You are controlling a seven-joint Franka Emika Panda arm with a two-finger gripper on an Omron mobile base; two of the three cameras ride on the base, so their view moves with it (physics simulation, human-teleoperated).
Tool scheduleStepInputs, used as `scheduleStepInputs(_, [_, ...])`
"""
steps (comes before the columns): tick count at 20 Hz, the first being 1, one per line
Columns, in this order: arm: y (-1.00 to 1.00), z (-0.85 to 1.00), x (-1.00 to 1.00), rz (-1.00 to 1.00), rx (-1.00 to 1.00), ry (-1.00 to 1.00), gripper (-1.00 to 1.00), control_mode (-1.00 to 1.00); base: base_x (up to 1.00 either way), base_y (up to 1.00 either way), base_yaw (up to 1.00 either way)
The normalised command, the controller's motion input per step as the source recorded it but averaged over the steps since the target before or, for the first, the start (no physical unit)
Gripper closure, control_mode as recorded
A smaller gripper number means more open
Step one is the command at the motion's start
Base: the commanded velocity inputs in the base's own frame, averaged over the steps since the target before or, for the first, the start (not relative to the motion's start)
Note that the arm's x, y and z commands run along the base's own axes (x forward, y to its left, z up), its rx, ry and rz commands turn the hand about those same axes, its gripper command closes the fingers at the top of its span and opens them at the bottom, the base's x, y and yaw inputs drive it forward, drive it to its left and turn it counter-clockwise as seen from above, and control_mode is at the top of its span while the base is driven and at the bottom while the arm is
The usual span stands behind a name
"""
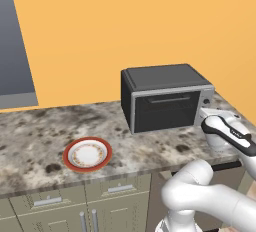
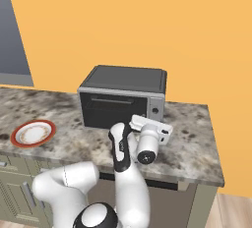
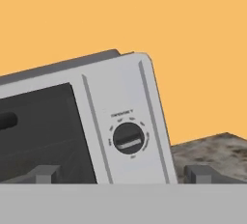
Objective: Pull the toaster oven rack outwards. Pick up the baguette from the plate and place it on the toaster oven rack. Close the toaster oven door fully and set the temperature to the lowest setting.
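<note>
The toaster oven [image 1: 165, 96] [image 2: 123, 94] stands on the counter against the orange wall. The toaster oven door [image 1: 164, 110] [image 2: 114, 108] [image 3: 34, 136] stands upright and shut, its bar handle across the top. The rack is hidden behind the dark glass. My gripper [image 1: 206, 117] [image 2: 149, 124] [image 3: 123, 174] hovers just in front of the oven's right control strip, open, with nothing between its fingers. A dark temperature knob [image 3: 128, 139] sits straight ahead between the fingertips. The plate [image 1: 65, 155] [image 2: 15, 137] lies bare on the counter to the left. The baguette is out of view.
The speckled stone counter [image 1: 30, 136] [image 2: 197, 138] ends a little to the right of the oven. Cabinet drawers [image 1: 47, 201] run below its front edge. A grey panel [image 1: 12, 51] hangs at the upper left.
</note>
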Motion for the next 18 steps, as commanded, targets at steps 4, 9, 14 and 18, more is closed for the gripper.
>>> scheduleStepInputs(4, [0.00,0.00,0.00,0.00,0.12,0.00,-1.00,-1.00,0.00,0.00,0.00])
scheduleStepInputs(9, [0.00,0.00,0.00,0.00,0.12,0.00,-1.00,-1.00,0.00,0.00,0.00])
scheduleStepInputs(14, [0.00,0.00,0.00,0.00,0.11,-0.02,-1.00,-1.00,0.00,0.00,0.00])
scheduleStepInputs(18, [0.00,0.00,0.00,0.00,0.15,0.00,-1.00,-1.00,0.00,0.00,0.00])
